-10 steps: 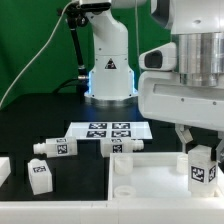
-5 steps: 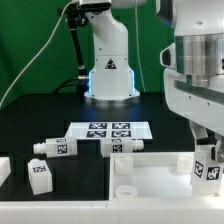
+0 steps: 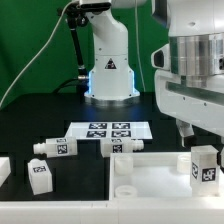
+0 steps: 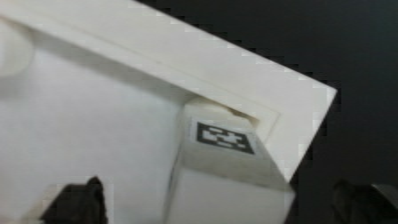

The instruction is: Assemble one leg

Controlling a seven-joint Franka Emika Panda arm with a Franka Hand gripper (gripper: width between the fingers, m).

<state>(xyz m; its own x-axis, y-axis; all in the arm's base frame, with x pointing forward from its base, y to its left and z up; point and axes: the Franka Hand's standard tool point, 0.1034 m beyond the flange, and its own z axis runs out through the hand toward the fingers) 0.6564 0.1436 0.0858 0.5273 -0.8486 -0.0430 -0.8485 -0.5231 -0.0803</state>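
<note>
Leg (image 3: 203,166) upright in tray corner | gripper (image 3: 197,131) released above | loose legs (image 3: 54,147) well apart

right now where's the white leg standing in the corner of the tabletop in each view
Exterior view: the small white plastic leg with a black-and-white marker tag stands upright near that view's right edge, in the corner of the big white square tray-like top, below the gripper.
Wrist view: the same leg shows between the gripper's dark fingertips, seen from above.
Shared landmark: the top's corner.
</note>
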